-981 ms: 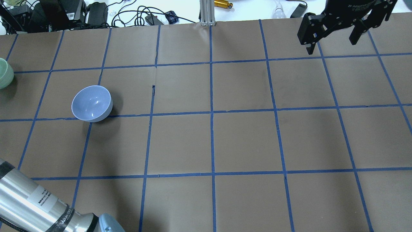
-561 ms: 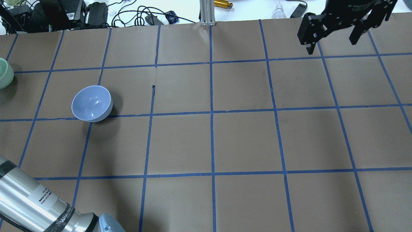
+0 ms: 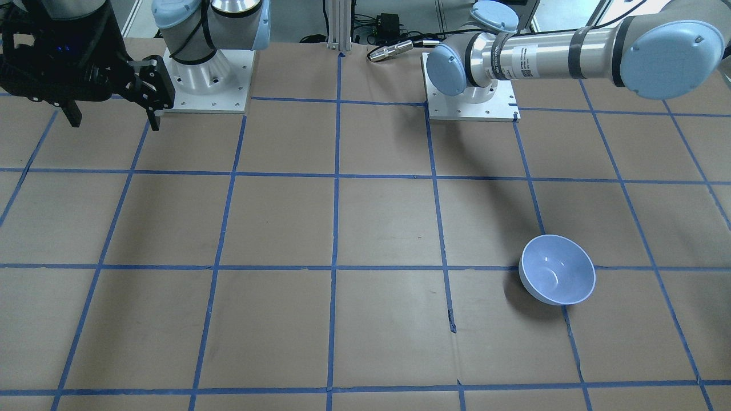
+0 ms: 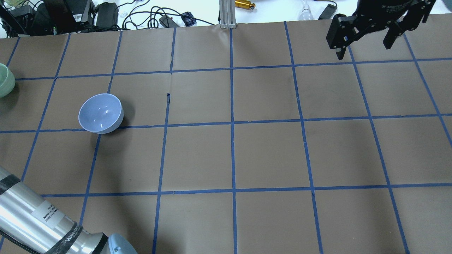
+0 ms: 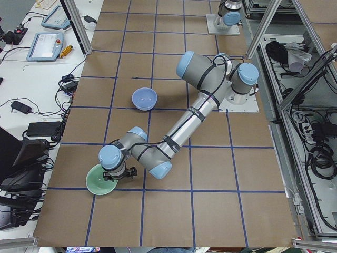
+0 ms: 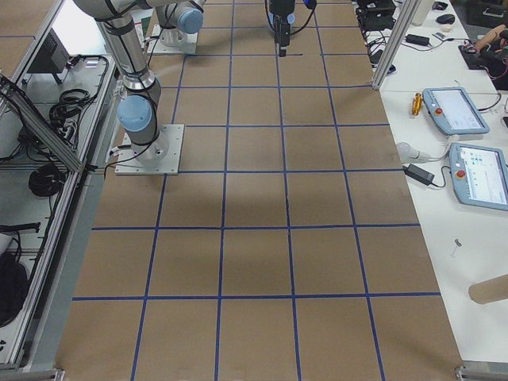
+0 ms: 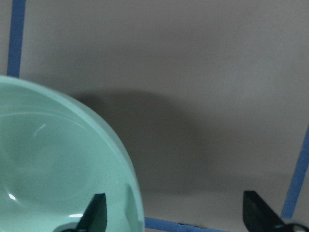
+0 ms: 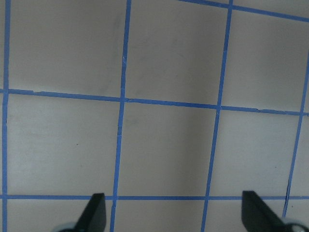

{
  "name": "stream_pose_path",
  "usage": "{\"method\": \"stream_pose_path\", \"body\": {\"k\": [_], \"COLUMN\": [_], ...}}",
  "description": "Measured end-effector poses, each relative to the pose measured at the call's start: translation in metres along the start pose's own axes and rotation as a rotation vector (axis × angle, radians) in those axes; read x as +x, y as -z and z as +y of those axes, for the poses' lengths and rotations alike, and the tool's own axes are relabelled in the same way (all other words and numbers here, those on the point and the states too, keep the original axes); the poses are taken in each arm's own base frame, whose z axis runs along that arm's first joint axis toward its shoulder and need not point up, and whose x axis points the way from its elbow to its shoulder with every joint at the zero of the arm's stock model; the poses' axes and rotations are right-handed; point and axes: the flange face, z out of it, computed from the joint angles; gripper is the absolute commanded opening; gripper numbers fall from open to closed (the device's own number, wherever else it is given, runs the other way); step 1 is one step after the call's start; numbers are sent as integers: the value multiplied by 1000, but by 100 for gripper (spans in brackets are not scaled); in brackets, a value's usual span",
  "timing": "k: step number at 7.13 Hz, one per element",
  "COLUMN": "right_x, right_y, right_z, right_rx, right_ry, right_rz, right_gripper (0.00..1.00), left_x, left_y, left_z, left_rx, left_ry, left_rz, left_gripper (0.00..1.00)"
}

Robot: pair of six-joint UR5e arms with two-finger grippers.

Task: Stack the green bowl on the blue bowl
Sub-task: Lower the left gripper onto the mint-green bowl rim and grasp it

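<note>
The green bowl [image 4: 5, 80] stands at the table's far left edge, cut off in the overhead view; it also shows in the exterior left view [image 5: 98, 181]. My left gripper [image 7: 176, 215] is open at this bowl's rim [image 7: 129, 180]: one finger [image 7: 94, 213] is over the bowl's inside, the other [image 7: 256, 216] is outside above the paper. The blue bowl [image 4: 100, 113] stands upright and empty, apart from the green one, and also shows in the front-facing view [image 3: 557, 277]. My right gripper [image 4: 363, 46] is open and empty, raised over the far right corner.
Brown paper with a blue tape grid [image 4: 232, 123] covers the table. Cables and power bricks [image 4: 106, 14] lie beyond its far edge, next to an aluminium post [image 4: 226, 14]. My left arm's forearm [image 4: 42, 218] crosses the near left corner. The arm bases [image 3: 205, 80] stand at the robot's side.
My left arm's forearm has shifted slightly in the overhead view. Both bowls and the right arm have not moved.
</note>
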Motion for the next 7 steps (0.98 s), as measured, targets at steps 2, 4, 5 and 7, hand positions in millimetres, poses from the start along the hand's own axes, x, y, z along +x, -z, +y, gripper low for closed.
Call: {"method": "stream_pose_path", "body": {"k": [2, 4, 5, 7], "right_x": [0, 0, 0, 0], "right_y": [0, 0, 0, 0], "right_z": [0, 0, 0, 0], "right_rx": [0, 0, 0, 0], "right_ry": [0, 0, 0, 0], "right_rz": [0, 0, 0, 0], "right_gripper": [100, 100, 100, 100], "left_x": [-1, -2, -2, -2], "left_y": [-1, 1, 2, 5], "left_z": [0, 0, -1, -1], "left_rx": [11, 12, 11, 9], "left_ry": [-3, -7, -8, -8], "left_rz": [-8, -12, -14, -16], "left_gripper": [67, 37, 36, 31]}}
